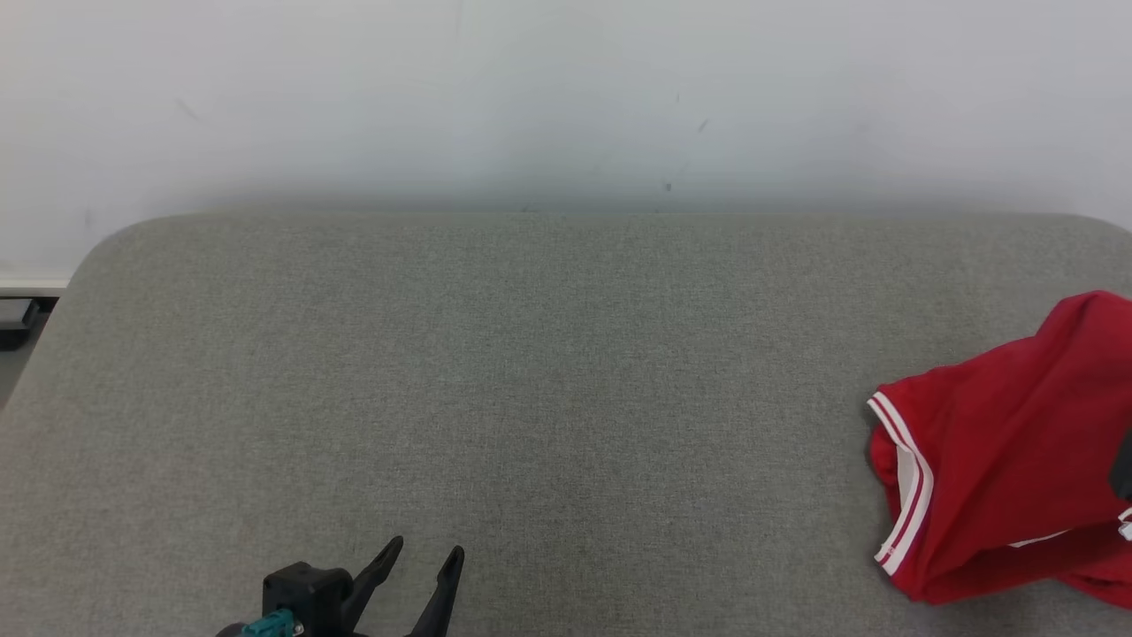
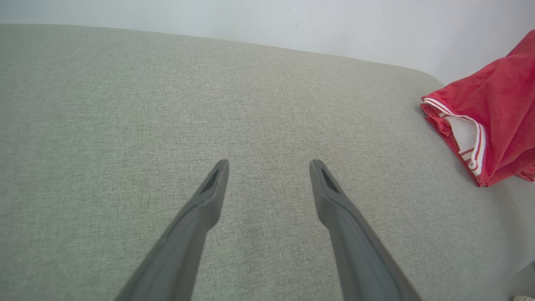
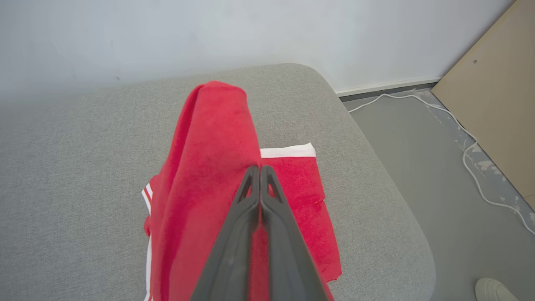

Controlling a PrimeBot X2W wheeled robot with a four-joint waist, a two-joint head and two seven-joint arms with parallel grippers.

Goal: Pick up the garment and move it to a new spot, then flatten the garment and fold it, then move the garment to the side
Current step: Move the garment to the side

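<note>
Garment (image 1: 999,460), red w/ white trim, sits bunched at the right end of the grey cushion (image 1: 531,372), part of it pulled up into a peak & the rest lying on the fabric. Right gripper (image 3: 260,167) is closed tight w/ a fold of the red cloth pinched btwn its tips. Left gripper (image 1: 424,548) is spread wide, holding nothing, over the cushion well apart from the garment.

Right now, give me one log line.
left gripper open, empty | right gripper shut on garment | garment bunched, cushion's right end
</note>
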